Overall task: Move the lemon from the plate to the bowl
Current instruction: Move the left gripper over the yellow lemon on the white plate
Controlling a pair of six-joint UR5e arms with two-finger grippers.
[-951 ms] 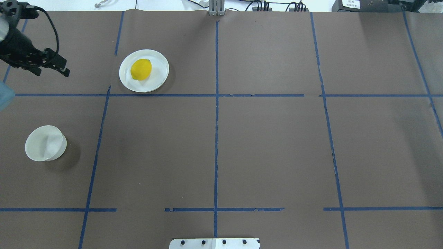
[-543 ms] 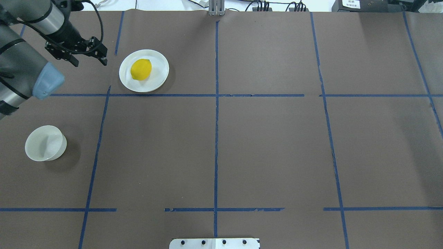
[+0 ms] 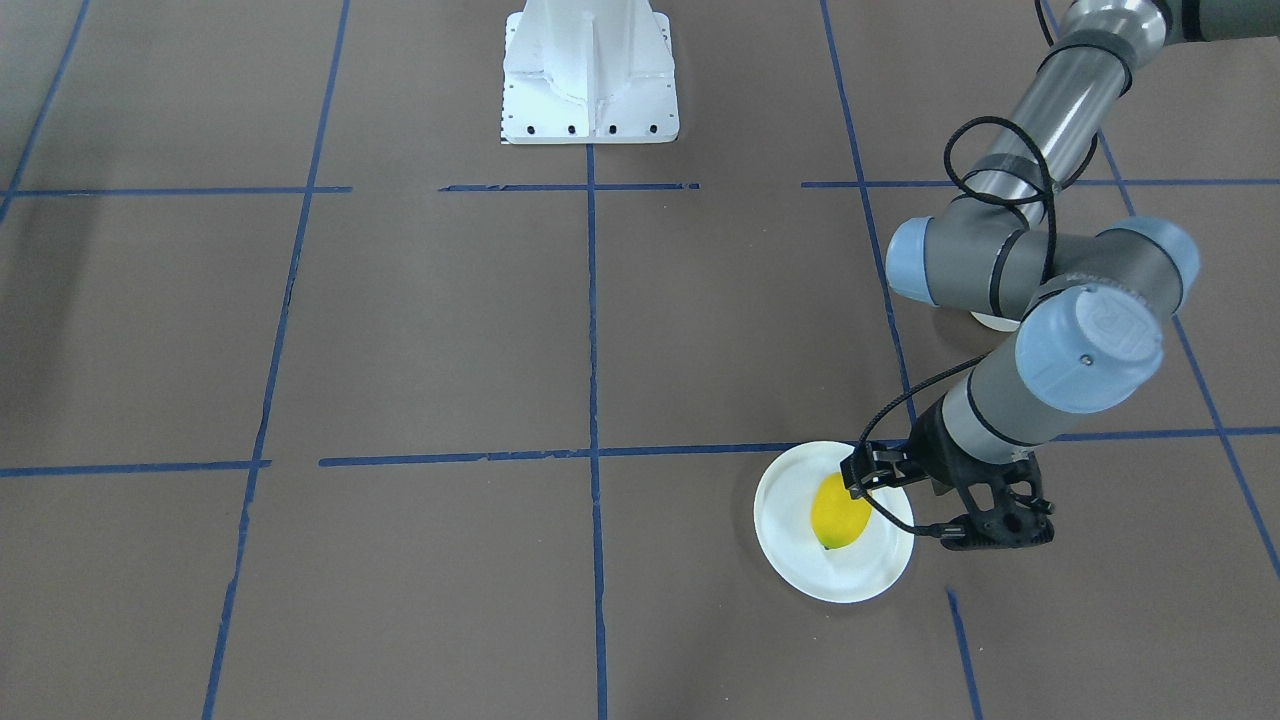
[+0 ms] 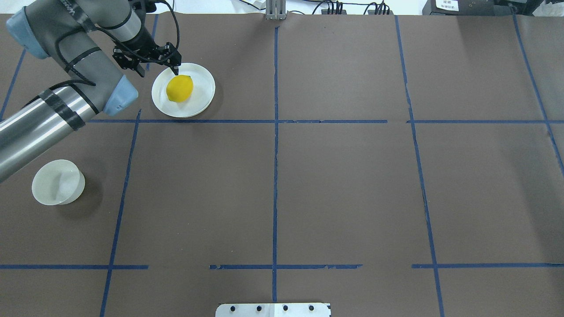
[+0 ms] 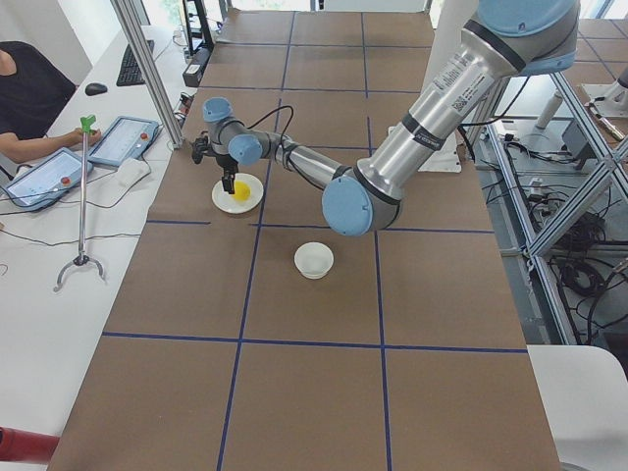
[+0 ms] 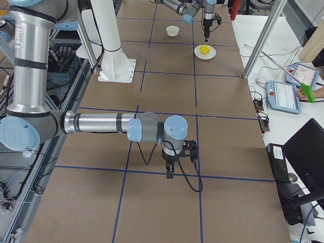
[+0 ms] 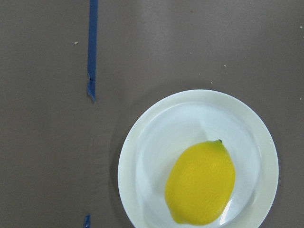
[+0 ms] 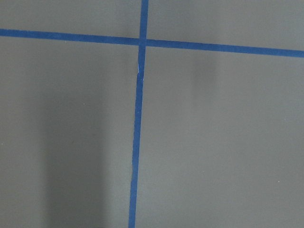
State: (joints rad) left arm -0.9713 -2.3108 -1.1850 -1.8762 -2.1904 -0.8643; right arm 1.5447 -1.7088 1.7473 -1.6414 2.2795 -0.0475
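The lemon is lying on the plate at the far left of the bench. The left gripper is hovering wide open over the plate's far-left rim. It needs centring across the lemon's narrow width, descending, then closing gently.

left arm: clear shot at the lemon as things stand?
Probably yes. The left gripper hangs with jaws open at the edge of the plate, and the lemon lies bare on it with nothing over or around it.
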